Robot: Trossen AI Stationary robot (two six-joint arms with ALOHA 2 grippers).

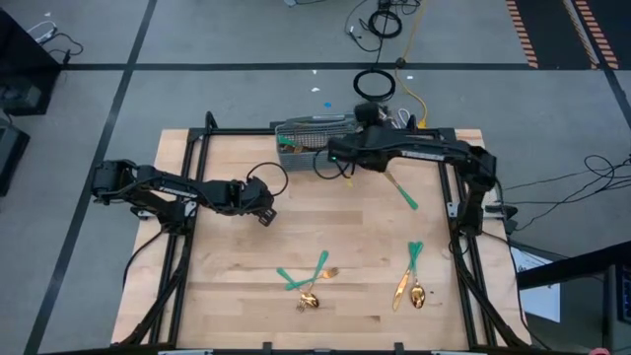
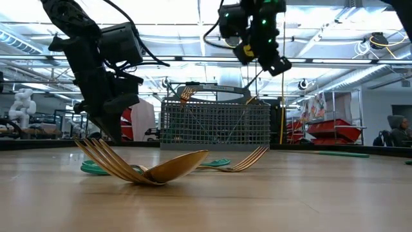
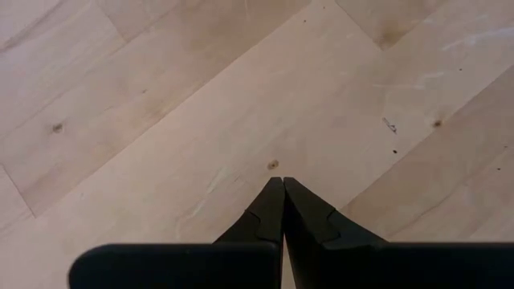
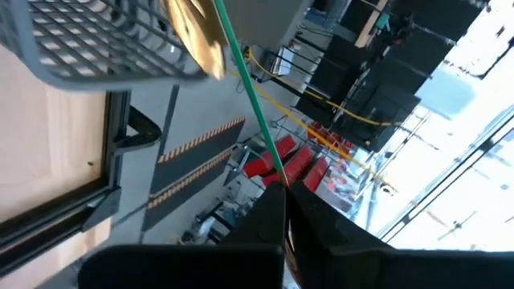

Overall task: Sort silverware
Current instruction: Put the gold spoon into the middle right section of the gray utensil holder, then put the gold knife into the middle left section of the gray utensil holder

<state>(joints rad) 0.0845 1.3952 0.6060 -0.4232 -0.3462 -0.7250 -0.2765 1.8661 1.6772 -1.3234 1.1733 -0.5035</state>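
Gold forks and a spoon [image 2: 168, 169] lie nearest on the counter [image 1: 355, 247]; right fingers [image 4: 283, 186] pinch a teal handle [image 4: 255, 104] beside the caddy [image 1: 314, 136] — it could swing, missing; left fingers [image 3: 281, 186] clenched, empty.

Grey wire-mesh caddy [image 1: 314, 136] at table's far edge, wooden table [image 1: 355, 247], floor cables [image 1: 375, 84]

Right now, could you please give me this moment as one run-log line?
right tool: shut on green-handled utensil, raised beside grey caddy | left tool: shut, empty, over bare table | table: crossed pile of three, a pair and a lone piece of silverware
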